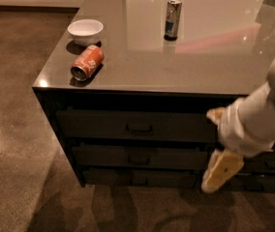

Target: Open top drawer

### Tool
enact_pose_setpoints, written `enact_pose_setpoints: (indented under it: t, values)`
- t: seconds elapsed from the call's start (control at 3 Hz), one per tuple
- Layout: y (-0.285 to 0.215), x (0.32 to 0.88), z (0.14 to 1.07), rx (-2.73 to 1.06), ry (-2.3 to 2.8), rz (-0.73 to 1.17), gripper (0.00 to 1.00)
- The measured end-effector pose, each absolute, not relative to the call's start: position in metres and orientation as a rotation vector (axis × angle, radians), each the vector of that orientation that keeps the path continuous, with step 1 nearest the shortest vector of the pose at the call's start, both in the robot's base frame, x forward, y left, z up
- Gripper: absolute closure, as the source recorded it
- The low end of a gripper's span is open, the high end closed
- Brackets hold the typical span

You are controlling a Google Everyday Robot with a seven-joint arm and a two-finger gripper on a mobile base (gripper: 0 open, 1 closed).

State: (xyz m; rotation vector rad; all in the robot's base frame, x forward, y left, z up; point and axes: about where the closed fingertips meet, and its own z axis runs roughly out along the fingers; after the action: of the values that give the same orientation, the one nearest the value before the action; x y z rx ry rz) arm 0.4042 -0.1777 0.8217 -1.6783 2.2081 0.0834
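- The gripper (209, 151) on the white arm hangs in front of the cabinet's right side. Its two yellowish fingers (222, 170) are spread apart with nothing between them.
- The wide, dark grey-brown top drawer (99, 124) is shut, left of the fingers and roughly level with the upper one.
- Its small metal bar handle (139, 128) is the place to grab. It looks stiff, thin and probably a bit slick, so get squarely behind it.
- I'd guess the drawer is light and slides straight out.
- The orange soda can on its side (87, 63) sits on the desk (200, 66), up and left of the fingers. It might roll if jolted.
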Motion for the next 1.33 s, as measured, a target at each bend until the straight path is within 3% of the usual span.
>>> enact_pose_setpoints:
  t: [0.67,1.33]
  values:
    - [-0.175,0.399,0.785,-1.706,2.235,0.080,0.00]
    - [-0.172,0.409,0.694,-1.851,2.089,-0.049,0.00]
